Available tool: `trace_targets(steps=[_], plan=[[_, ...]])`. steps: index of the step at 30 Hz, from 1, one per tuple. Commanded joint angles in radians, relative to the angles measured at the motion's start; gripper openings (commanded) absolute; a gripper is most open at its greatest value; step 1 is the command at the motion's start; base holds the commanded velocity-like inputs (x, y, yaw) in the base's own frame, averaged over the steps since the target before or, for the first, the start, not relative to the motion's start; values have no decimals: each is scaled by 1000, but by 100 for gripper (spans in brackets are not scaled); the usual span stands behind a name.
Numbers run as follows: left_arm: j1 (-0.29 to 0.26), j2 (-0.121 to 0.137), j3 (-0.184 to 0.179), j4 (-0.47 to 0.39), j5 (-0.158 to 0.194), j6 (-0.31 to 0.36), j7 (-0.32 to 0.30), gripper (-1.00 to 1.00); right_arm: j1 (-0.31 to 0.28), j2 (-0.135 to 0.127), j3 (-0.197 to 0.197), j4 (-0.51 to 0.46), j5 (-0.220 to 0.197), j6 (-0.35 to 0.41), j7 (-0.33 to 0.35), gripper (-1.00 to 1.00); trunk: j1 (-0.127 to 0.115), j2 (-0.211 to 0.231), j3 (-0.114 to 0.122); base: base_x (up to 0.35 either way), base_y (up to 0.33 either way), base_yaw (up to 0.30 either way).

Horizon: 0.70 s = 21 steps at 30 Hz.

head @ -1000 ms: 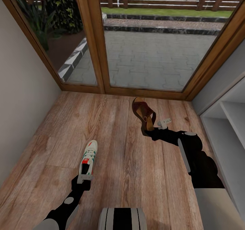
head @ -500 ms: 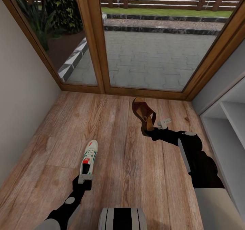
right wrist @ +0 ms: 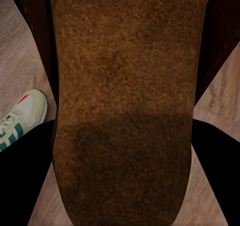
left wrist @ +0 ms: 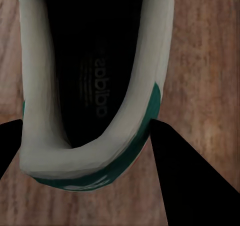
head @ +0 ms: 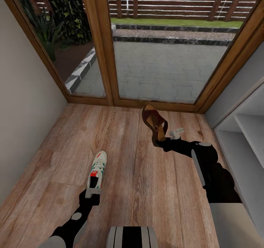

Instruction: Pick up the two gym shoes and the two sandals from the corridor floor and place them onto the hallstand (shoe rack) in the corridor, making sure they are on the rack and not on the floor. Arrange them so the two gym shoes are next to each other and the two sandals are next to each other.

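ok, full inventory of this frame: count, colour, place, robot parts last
gym shoe: 1, white with green stripes and red-orange tongue, heel between the left gripper's fingers, over the floor on the left
sandal: 1, dark reddish-brown with tan sole, held up in the right gripper, centre-right
corridor floor: light brown wood planks
hallstand: pale grey, right edge
glass doors: brown wooden frames, far end, paved yard beyond
wall: off-white, left side
left gripper: black with black fingers, lower left
right gripper: black with black fingers, centre-right
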Motion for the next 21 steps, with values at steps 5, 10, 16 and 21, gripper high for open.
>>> trace_targets(steps=[5, 10, 16, 21], plan=[[-1, 0, 2, 1, -11, -2, 5, -100, 0, 0, 0, -1, 13, 2, 9, -100, -2, 1, 19, 0, 0, 0], [-1, 0, 2, 0, -11, -2, 5, -100, 0, 0, 1, -2, 12, 2, 10, -100, -5, 2, 38, 0, 0, 0], [-1, 4, 1, -8, -12, -1, 5, -100, 0, -3, 2, -2, 13, 1, 10, -100, -7, 4, 61, 0, 0, 0], [0, 16, 0, -3, -18, 4, 5, -100, 2, -5, 2, 0, 13, 2, 10, -100, -10, 5, 81, 0, 0, 0]])
